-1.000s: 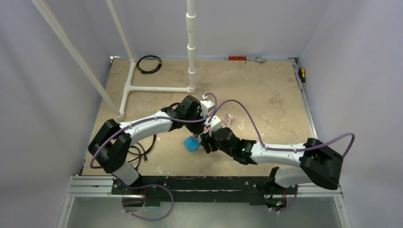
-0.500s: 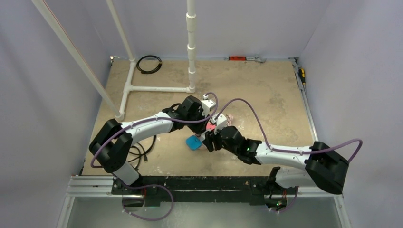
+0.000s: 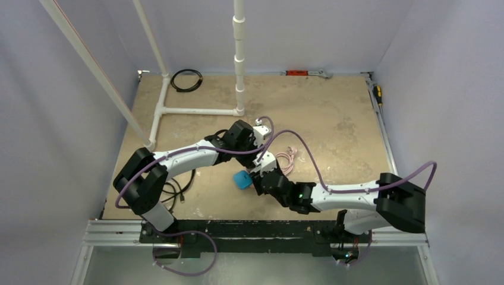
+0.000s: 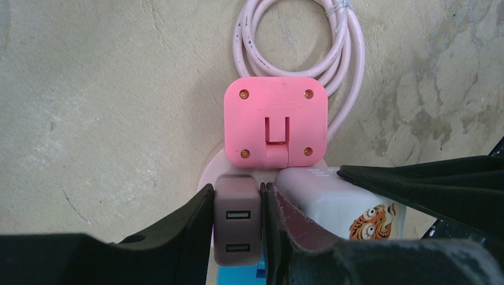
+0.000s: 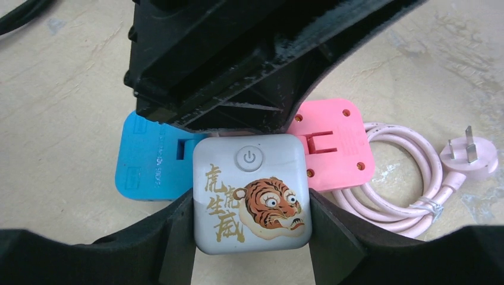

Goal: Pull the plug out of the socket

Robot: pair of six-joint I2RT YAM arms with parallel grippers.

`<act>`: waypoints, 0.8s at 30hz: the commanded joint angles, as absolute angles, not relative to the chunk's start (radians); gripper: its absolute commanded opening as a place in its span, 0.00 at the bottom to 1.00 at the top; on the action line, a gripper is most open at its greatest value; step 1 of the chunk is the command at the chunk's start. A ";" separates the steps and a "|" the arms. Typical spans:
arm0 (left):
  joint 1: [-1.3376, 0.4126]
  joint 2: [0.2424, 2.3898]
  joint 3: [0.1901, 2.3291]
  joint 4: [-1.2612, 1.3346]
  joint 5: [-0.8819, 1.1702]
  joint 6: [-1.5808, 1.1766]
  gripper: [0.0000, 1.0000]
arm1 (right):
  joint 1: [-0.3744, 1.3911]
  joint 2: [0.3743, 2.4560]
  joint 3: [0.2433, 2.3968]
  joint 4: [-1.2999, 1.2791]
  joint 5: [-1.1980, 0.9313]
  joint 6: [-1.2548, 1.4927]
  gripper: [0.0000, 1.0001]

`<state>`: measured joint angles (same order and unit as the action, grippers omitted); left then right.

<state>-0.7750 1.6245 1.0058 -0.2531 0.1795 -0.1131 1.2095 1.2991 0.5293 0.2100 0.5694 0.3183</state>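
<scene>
My left gripper [image 4: 236,191] is shut on a mauve two-port USB plug [image 4: 238,228]. Behind it a pale-pink rounded rim of the socket [image 4: 207,173] shows; the rest is hidden. A square pink plug block [image 4: 275,122] and a coiled pink cord [image 4: 345,53] lie beyond. My right gripper [image 5: 251,209] is shut on a white cube with a tiger print and power button [image 5: 251,193], right beside the mauve plug. In the top view both grippers, left [image 3: 258,153] and right [image 3: 260,173], meet at mid-table.
A blue block [image 5: 151,157] lies left of the cube, also in the top view [image 3: 240,179]. The cord's pronged end [image 5: 469,155] lies to the right. A white pipe frame [image 3: 196,111], a black cable coil [image 3: 186,80] and tools at the far edge [image 3: 306,73] stand farther off.
My right arm has turned a little toward the near edge, uncovering more of the pink cord. The left arm has barely moved. Both grippers stay together at the same spot.
</scene>
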 commanded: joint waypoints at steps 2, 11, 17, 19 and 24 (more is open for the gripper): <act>-0.757 1.694 0.977 -0.377 0.075 -0.118 0.00 | 1.286 1.383 0.625 0.153 0.770 0.311 0.00; -0.756 1.697 0.979 -0.381 0.066 -0.121 0.00 | 1.323 1.377 0.623 0.168 0.763 0.334 0.00; -0.756 1.697 0.977 -0.378 0.060 -0.121 0.00 | 1.282 1.301 0.572 0.216 0.675 0.362 0.00; -0.757 1.697 0.977 -0.380 0.057 -0.121 0.00 | 1.239 1.276 0.557 0.222 0.616 0.387 0.00; -0.756 1.697 0.974 -0.378 0.046 -0.122 0.00 | 1.068 1.194 0.484 0.279 0.384 0.428 0.00</act>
